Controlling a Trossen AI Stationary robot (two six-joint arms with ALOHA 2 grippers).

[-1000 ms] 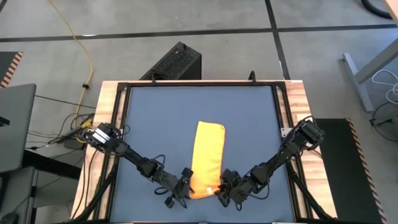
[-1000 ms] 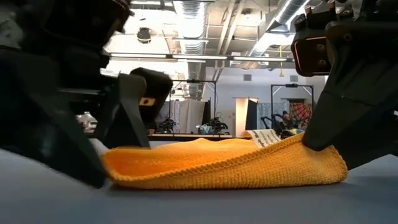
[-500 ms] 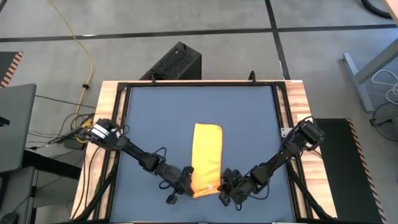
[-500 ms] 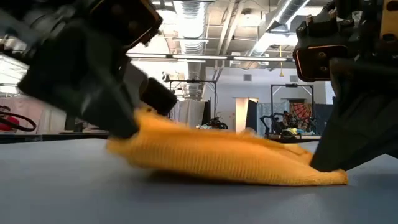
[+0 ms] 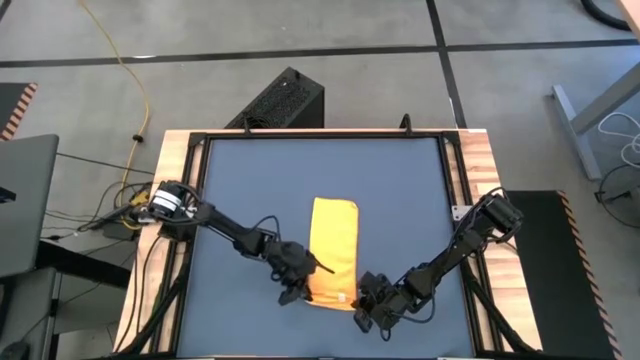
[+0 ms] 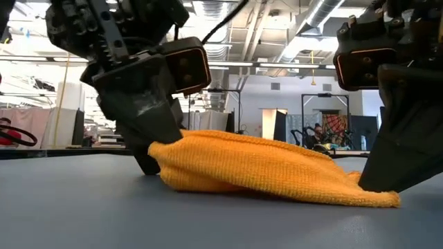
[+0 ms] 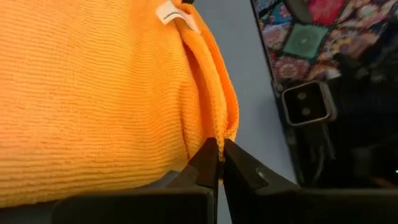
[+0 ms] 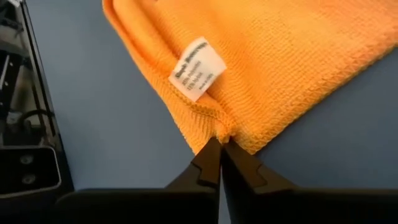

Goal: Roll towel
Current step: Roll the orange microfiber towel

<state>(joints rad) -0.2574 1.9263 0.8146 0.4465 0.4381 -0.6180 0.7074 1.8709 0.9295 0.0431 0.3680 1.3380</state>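
The yellow towel (image 5: 335, 245) lies as a long folded strip on the dark blue tabletop (image 5: 250, 190), its length running from near to far. Its white tag (image 8: 198, 68) sits by the near right corner. My left gripper (image 5: 298, 288) is shut on the towel's near left corner. My right gripper (image 5: 358, 305) is shut on the near right corner. In the low view the towel (image 6: 263, 169) humps up between the two grippers, higher at the left gripper's side. My left gripper pinches the towel's near left corner (image 7: 219, 142) between its two fingertips, on the folded edges. It comes slanting down from the table's left. That corner (image 6: 163, 155) is raised a little off the table. My right gripper pinches the near right corner (image 8: 222, 133) between its fingertips, just below the tag. It comes slanting down from the table's right. This corner (image 6: 379, 198) stays low, on or just above the tabletop.
A black frame (image 5: 200, 140) and wooden borders (image 5: 478, 150) edge the table. A black box (image 5: 280, 98) stands on the floor beyond the far edge. Bare blue tabletop lies on both sides of the towel and beyond its far end.
Both grippers have shut on the towel's near corners. My left gripper has gone toward the far edge and a little right, and has raised the near left corner off the table. The towel's near end has bunched into a hump; its far end has stayed put.
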